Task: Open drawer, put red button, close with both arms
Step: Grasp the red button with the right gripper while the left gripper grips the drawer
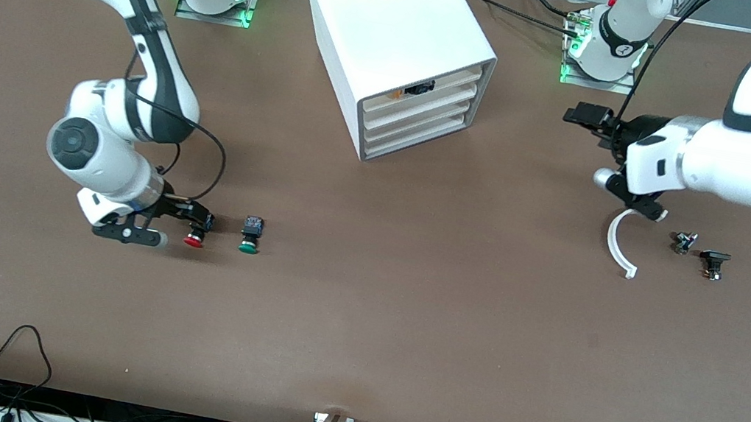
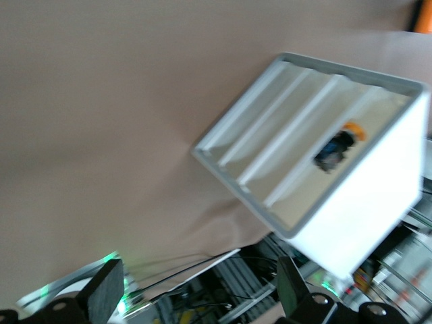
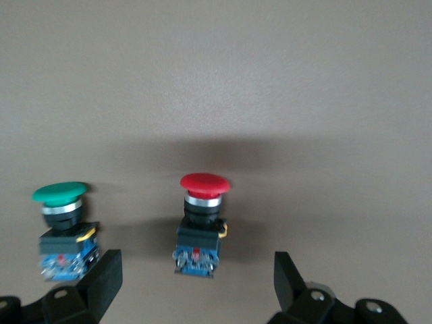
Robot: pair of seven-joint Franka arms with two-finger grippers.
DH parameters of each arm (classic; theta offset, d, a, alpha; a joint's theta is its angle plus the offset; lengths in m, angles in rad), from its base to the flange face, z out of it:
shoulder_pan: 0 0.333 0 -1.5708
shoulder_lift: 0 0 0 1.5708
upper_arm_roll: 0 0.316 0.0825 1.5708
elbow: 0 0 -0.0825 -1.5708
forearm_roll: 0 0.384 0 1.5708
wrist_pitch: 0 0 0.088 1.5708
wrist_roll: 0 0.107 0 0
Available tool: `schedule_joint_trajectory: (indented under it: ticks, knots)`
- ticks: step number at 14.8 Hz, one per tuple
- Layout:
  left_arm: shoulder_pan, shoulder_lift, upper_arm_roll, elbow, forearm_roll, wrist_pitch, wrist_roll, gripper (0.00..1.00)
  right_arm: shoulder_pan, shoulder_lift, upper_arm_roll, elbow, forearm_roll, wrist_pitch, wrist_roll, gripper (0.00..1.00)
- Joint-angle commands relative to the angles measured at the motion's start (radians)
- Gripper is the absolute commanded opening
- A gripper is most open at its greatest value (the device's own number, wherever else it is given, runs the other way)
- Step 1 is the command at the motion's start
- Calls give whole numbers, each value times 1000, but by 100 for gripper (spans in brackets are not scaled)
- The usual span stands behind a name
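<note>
The red button lies on its side on the table toward the right arm's end, red cap toward the front camera. My right gripper is low over it and open, and the button's blue body sits just ahead of the gap between the fingertips. The drawer, second from top in the white cabinet, is shut. My left gripper is open and empty in the air, beside the cabinet toward the left arm's end. The left wrist view shows the drawer at a distance.
A green button lies beside the red one. The top drawer shows a black item. A white curved piece and two small black parts lie near the left arm.
</note>
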Motion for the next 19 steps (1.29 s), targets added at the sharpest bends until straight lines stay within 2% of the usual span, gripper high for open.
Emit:
schedule_joint_trajectory:
  ticks: [1,3,5,7,9,10,13,15,18,19]
  knots:
    - [8,80,1,21,-111,40,106,100,5,32,0,-37,7,80,47,99]
    - [-4,133,-2,-1,-165,116,193,100,8,44,0,-37,7,82,55,99]
    - [-3,208,-50,-24,-206,195,343,100,8,58,0,-38,7,83,55,99]
    - [-4,246,-64,-61,-246,282,423,100,8,78,0,-40,7,105,56,99]
    - [-1,249,-100,-146,-347,362,477,99,8,87,0,-40,7,111,56,98]
    - [-1,245,-111,-198,-402,396,520,99,8,87,0,-38,7,110,55,95]
    - [11,243,-134,-352,-579,433,717,93,9,86,0,-37,7,105,55,76]
    - [1,245,-134,-432,-685,434,840,82,14,86,0,-31,7,100,56,59]
    - [-15,249,-152,-493,-724,434,898,64,15,83,0,-26,6,100,53,30]
    - [-16,249,-162,-499,-725,433,898,59,23,83,0,-15,6,99,49,17]
